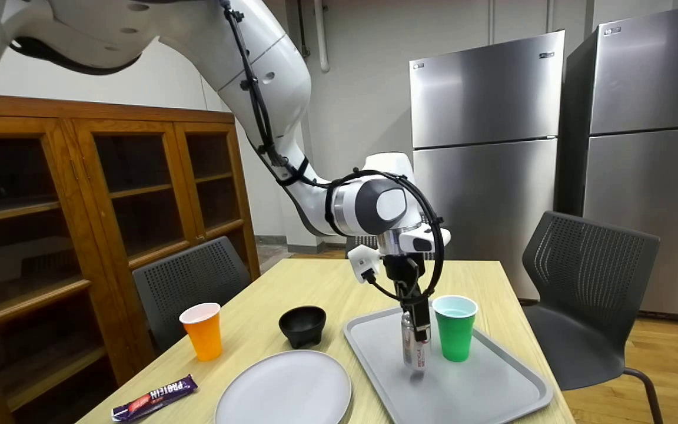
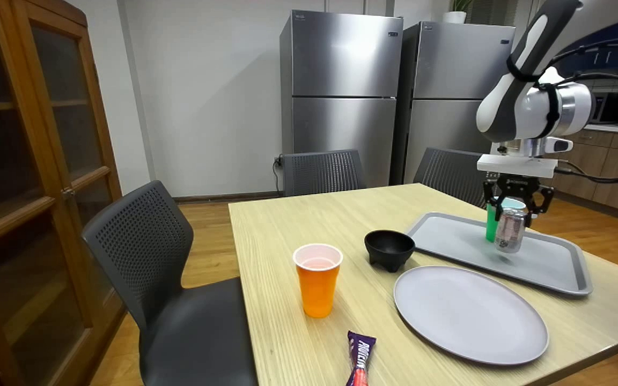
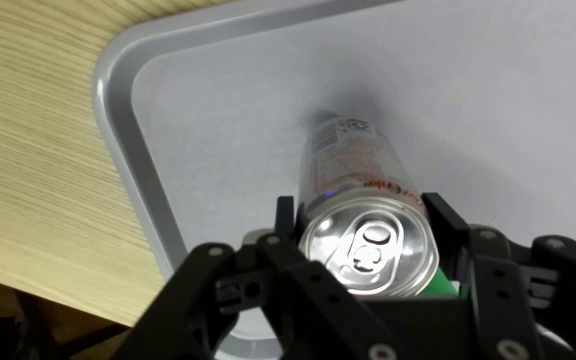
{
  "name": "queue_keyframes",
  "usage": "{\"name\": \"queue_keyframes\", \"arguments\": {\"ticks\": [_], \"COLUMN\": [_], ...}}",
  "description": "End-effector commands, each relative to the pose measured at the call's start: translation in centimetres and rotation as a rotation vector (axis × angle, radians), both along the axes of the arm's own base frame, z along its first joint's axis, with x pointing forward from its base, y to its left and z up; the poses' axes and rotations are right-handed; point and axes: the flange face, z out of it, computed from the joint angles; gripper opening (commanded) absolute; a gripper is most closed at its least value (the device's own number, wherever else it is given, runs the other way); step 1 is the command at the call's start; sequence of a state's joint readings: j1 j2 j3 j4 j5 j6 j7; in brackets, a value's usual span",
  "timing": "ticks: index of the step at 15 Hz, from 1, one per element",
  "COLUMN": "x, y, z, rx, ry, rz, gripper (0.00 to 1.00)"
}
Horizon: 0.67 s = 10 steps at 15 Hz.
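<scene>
The Robotiq gripper (image 3: 360, 215) points downward over the gray serving tray (image 1: 492, 386), its black fingers (image 3: 285, 217) pressed to opposite sides of a silver Diet Coke can (image 2: 510, 231) and clamped on it near the top. The can is roughly upright inside the tray's rim, pull-tab lid facing up, its base at or barely above the tray's floor; whether the two touch cannot be told. The white Franka Panda arm (image 1: 283, 76) arches down toward the tray. Standing on the tray, just beside the can, is a green plastic cup (image 1: 455, 333). Next to one long edge of the tray, on the wood-grained table (image 2: 287, 225), sit a black footed bowl (image 2: 389, 256) near the tray's corner and a round gray plate (image 1: 286, 388). Farther out from that edge of the tray, a white-lined orange plastic cup (image 2: 318, 289) stands past the bowl, and a purple-and-red wrapped protein bar (image 1: 154, 399) lies past the plate. Beyond the tray's opposite long edge is a dark gray chair (image 1: 592, 271) with a perforated back. Well beyond the tray in both exterior views stand two stainless-steel refrigerators (image 1: 483, 171); well apart from it, past the orange plastic cup, is a glass-doored wooden cabinet (image 1: 83, 194).
</scene>
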<state>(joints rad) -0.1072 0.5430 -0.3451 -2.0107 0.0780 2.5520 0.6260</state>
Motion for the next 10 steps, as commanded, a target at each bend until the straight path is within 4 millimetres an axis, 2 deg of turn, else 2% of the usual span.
{"name": "queue_keyframes", "arguments": {"ticks": [1,6,10], "x": [-1.2,-1.9,-2.4], "y": [2.4,6.0,9.7], "z": [2.5,3.3,3.6], "rx": [0.004,0.015,0.035], "ry": [-0.02,-0.019,-0.027], "rz": [0.05,0.12,0.189], "gripper": [0.39,0.39,0.39]}}
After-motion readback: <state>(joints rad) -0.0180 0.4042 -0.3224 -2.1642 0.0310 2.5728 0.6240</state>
